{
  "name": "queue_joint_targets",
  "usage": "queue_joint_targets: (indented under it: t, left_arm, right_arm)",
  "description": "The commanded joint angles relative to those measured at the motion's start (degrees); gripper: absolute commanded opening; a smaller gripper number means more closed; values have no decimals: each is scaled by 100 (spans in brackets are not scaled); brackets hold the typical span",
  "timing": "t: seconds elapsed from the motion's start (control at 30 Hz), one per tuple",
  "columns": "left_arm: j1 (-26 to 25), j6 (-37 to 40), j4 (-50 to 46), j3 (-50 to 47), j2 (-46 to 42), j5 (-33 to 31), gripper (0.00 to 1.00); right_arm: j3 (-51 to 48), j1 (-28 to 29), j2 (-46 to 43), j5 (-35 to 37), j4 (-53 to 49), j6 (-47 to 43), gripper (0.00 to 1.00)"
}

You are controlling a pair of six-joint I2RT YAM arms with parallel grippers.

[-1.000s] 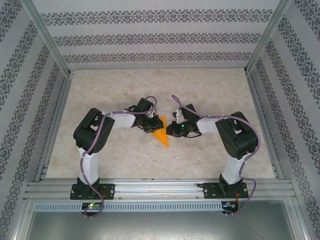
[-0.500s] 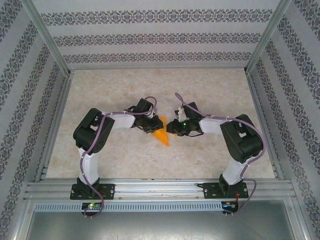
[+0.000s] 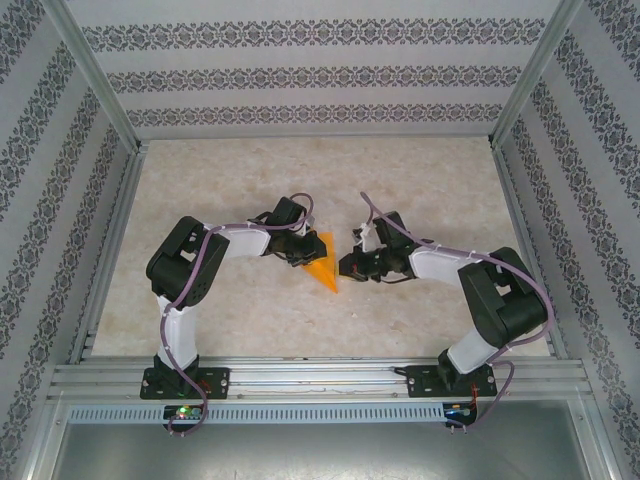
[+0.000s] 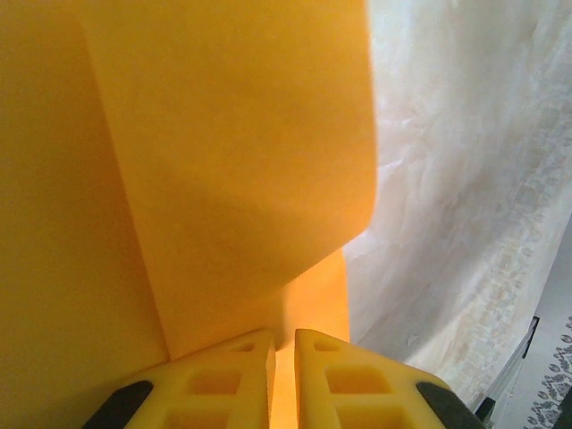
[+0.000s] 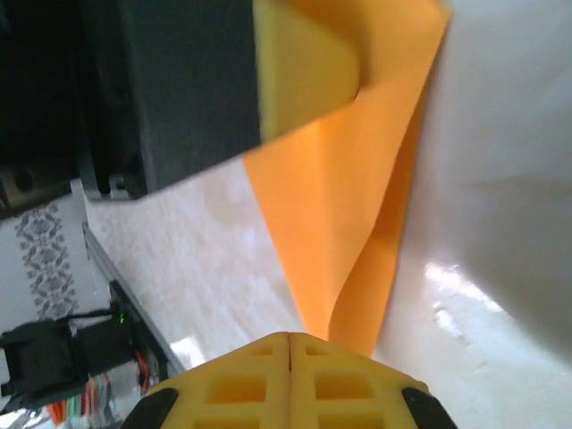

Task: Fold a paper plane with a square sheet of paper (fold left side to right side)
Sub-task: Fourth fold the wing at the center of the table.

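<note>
The orange paper (image 3: pixel 322 270) lies mid-table as a narrow dart shape, its point toward the near edge. My left gripper (image 3: pixel 303 256) is at its left upper part. In the left wrist view the fingers (image 4: pixel 246 357) are nearly together with the paper (image 4: pixel 223 161) between them, and one flap curls up. My right gripper (image 3: pixel 346 266) is just right of the paper. In the right wrist view it (image 5: pixel 290 337) is shut with nothing between the fingers. The paper's (image 5: pixel 349 206) point reaches under the fingertips. The left gripper's yellow finger pad (image 5: pixel 304 71) presses the paper's far end.
The pale marbled table (image 3: pixel 300 180) has room beyond and beside the arms. Aluminium rails (image 3: pixel 320 378) run along the near edge, and patterned walls (image 3: pixel 300 75) enclose the other three sides. The left gripper's black body (image 5: pixel 170 89) is close in front of the right wrist camera.
The right arm has swung its elbow out to the right and its gripper has drawn a little right, off the paper. The left gripper and the paper have stayed put.
</note>
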Motion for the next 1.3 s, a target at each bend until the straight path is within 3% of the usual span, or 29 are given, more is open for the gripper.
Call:
queue_joint_targets:
  t: [0.0,1.27]
  left_arm:
    - [-48,140,-256,-205,110,-226,16]
    - [-42,158,-301,-143,145,-204,16]
  right_arm:
    - [-48,195,96,-298,305,199,2]
    - [-225,342,782,12,720,228,5]
